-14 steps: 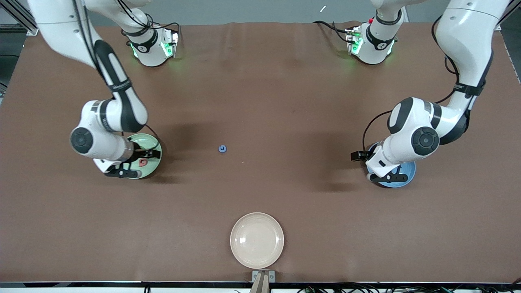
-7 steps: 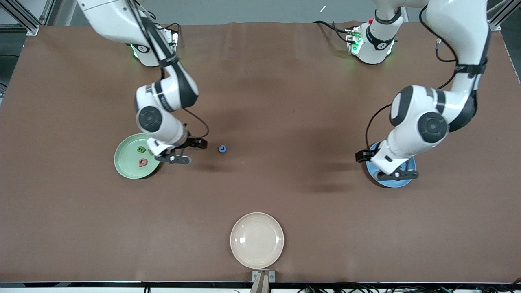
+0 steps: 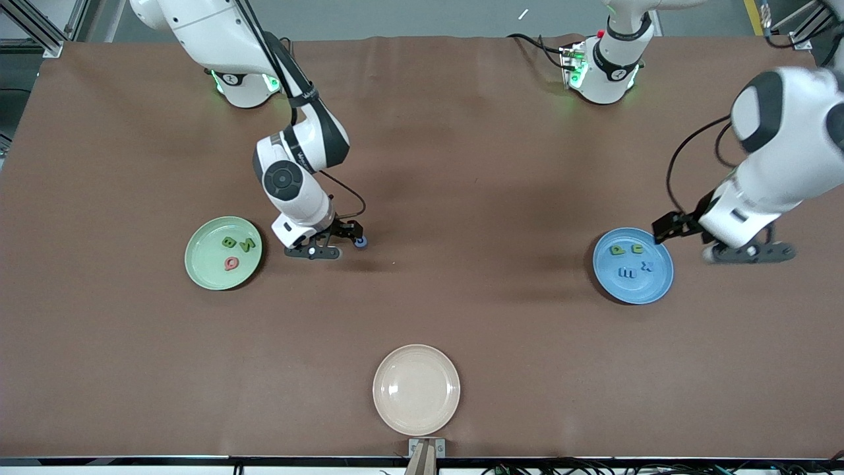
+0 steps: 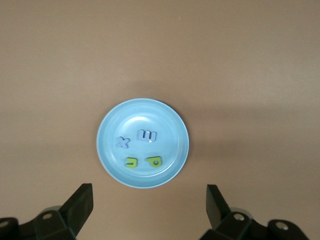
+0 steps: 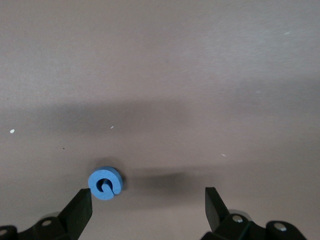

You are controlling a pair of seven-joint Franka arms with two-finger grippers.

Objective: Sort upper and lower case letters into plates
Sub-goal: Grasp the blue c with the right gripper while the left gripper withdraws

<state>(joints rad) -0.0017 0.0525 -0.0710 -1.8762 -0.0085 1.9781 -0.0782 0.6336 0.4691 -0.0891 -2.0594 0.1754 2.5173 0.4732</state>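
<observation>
A pale mint green plate (image 3: 201,267) toward the right arm's end holds two green letters and a red one. The bright blue plate (image 3: 649,284), also in the left wrist view (image 4: 170,127), holds two blue and two green letters. A small round blue letter (image 3: 361,242) lies alone mid-table. My right gripper (image 3: 315,251) hangs open just beside it; in the right wrist view the letter (image 5: 105,182) sits by one fingertip (image 5: 80,207). My left gripper (image 3: 748,253) (image 4: 150,202) is open, empty, raised beside the blue plate.
An empty cream-beige plate (image 3: 416,389) sits close to the table's front edge, nearer to the front camera than the blue letter. Both arm bases (image 3: 245,89) (image 3: 603,76) stand at the back edge. Brown tabletop lies between the plates.
The right arm has swung from over the green plate to beside the blue letter. The left arm has risen and drawn off the blue plate toward its own end, uncovering the letters.
</observation>
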